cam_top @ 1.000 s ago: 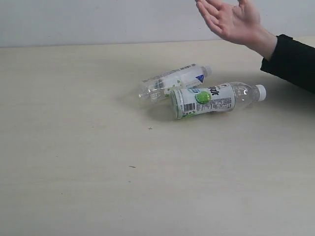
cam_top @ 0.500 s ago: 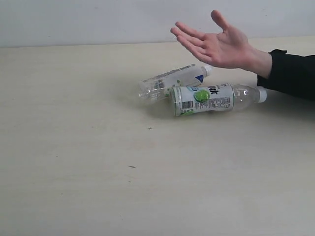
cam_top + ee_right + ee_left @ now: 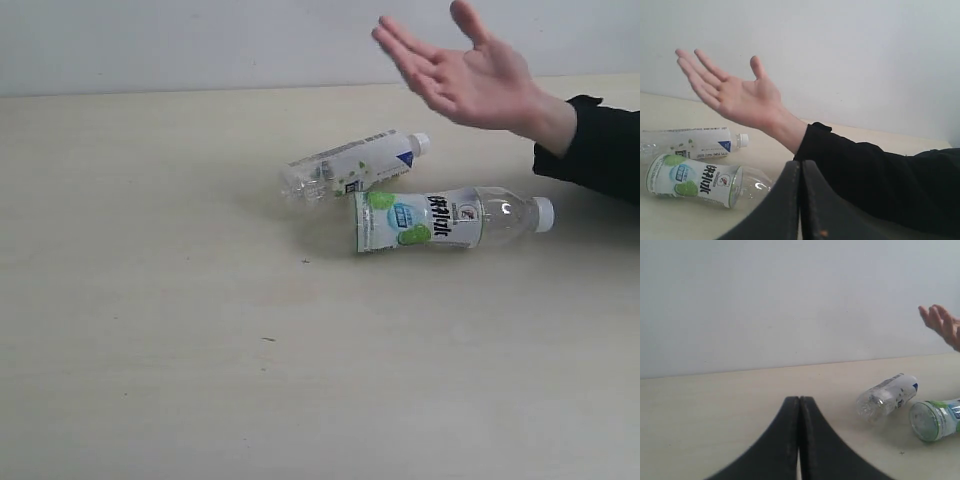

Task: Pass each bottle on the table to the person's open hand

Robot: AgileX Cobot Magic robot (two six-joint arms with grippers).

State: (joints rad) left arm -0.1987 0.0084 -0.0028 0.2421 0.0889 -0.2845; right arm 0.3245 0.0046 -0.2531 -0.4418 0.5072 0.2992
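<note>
Two bottles lie on their sides on the table [image 3: 150,300]. The green-dot-label bottle [image 3: 440,220] [image 3: 692,181] [image 3: 936,419] points its white cap to the right. Behind it lies the slim white-label bottle [image 3: 350,163] [image 3: 887,394] [image 3: 690,142]. The person's open hand [image 3: 470,75] [image 3: 735,92] [image 3: 942,324] hovers above them, palm up, on a black-sleeved arm [image 3: 600,150]. My left gripper [image 3: 799,402] is shut and empty, well short of the bottles. My right gripper [image 3: 800,167] is shut and empty, in front of the black sleeve. Neither gripper shows in the exterior view. The pink and floral-label bottles are out of view.
A pale wall [image 3: 200,40] rises behind the table's far edge. A few tiny dark specks [image 3: 268,339] mark the tabletop in front of the bottles.
The hand dipped low over the bottles and has risen again to the right. The green-dot-label bottle has rolled, now showing a different side of its label, its cap slightly lower.
</note>
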